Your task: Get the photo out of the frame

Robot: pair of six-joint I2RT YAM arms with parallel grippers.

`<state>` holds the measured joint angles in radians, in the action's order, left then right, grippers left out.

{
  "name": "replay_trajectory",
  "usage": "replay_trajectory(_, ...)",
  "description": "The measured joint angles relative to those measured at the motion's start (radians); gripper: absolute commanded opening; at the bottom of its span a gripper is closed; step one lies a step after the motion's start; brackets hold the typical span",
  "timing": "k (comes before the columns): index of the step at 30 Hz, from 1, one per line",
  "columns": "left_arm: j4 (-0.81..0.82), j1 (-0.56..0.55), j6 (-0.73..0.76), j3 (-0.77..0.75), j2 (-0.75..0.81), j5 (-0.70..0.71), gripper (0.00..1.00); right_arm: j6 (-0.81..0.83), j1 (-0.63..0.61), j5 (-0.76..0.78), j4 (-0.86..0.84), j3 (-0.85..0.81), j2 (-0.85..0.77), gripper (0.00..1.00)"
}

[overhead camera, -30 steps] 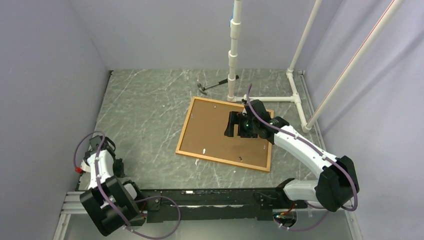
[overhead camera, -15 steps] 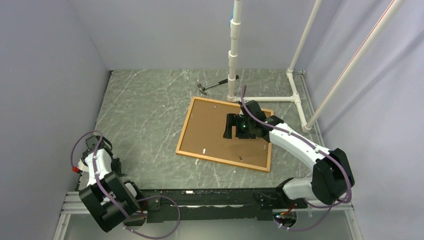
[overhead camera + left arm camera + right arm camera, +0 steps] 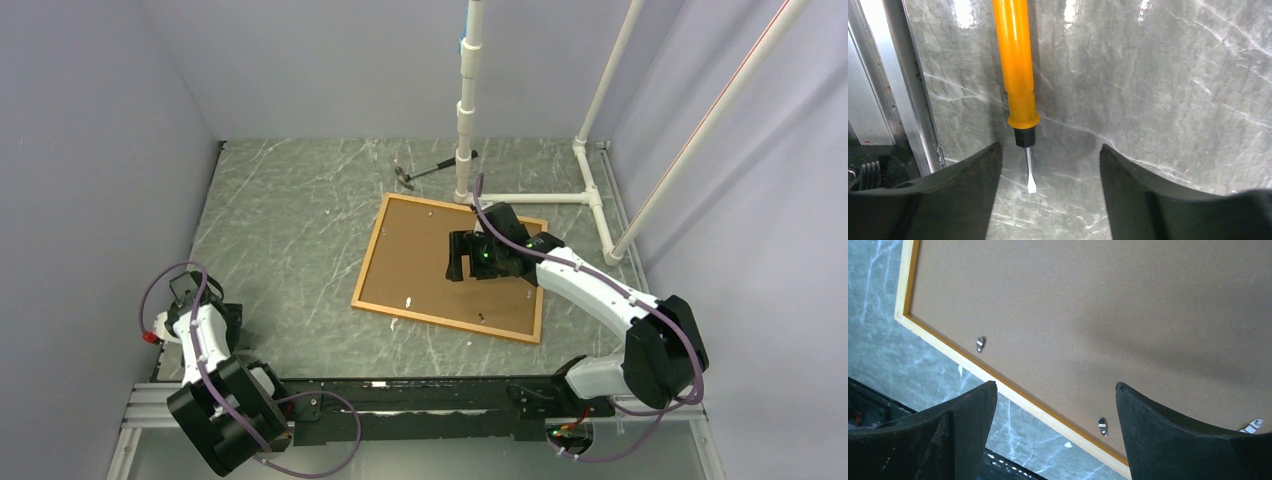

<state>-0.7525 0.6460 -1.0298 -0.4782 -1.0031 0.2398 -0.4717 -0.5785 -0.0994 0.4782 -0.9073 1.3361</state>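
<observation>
The frame [image 3: 365, 277], a thin orange border, lies face down on the marble table. The photo shows only its brown board back [image 3: 420, 260], set inside the frame and held by small metal tabs [image 3: 980, 343]. My right gripper [image 3: 458, 257] hovers open over the board's right half. In the right wrist view its jaws [image 3: 1055, 405] stand wide above the frame's near edge [image 3: 1013, 395], with nothing between them. My left gripper [image 3: 1050, 170] is open at the table's near left corner. An orange-handled screwdriver [image 3: 1018, 75] lies on the table there, its blade tip between the fingers, untouched.
A small hammer [image 3: 425, 172] lies at the back beside a white pipe stand [image 3: 465, 130], whose base pipes [image 3: 545, 197] run along the frame's far right corner. An aluminium rail [image 3: 903, 100] borders the table beside the screwdriver. Grey walls close three sides.
My left gripper has opened at the screwdriver, which lies on the table. My right gripper has barely moved over the board, still open.
</observation>
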Motion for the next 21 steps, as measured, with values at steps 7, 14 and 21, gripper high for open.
replay_trajectory(7,-0.031,0.001,0.035,0.001,0.073,-0.082,1.0,0.13,-0.156,0.09,0.042,-0.033,0.012,0.85)
replay_trajectory(14,-0.06,-0.088,0.06,0.001,0.21,-0.181,1.0,0.276,-0.408,0.171,0.056,-0.053,0.045,0.75)
replay_trajectory(21,0.022,-0.448,0.152,-0.039,0.246,-0.303,0.99,0.406,-0.509,0.259,0.051,-0.033,0.126,0.66)
